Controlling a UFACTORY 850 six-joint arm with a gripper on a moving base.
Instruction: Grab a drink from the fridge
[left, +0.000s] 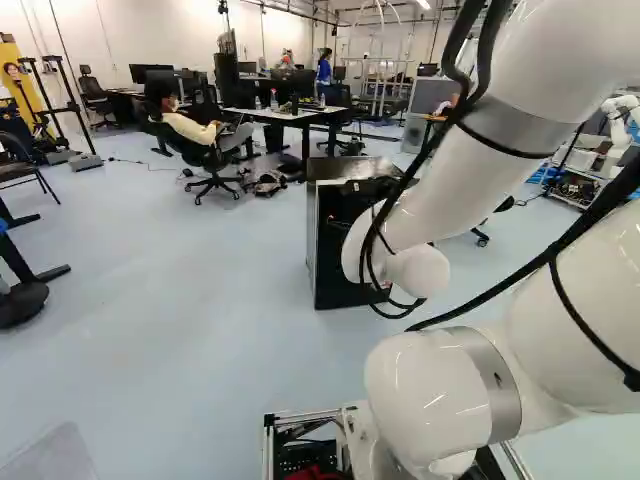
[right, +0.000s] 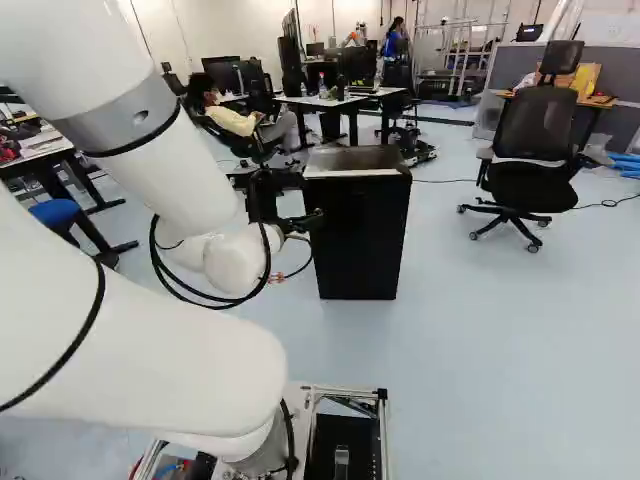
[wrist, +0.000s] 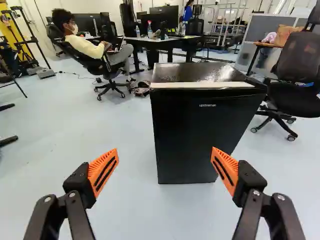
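No drink is in the pincer, which is wide open and holds nothing. The black mini fridge stands near the centre of the right base view; its door looks shut, and no drink shows. Opening, reaching in and grabbing all seem left.

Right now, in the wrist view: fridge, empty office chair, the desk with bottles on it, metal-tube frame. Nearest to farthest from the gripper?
1. Fridge: straight ahead of the open gripper.
2. Empty office chair: off to the fridge's right, farther back.
3. Desk: behind the fridge.
4. Metal-tube frame: beyond the desk.
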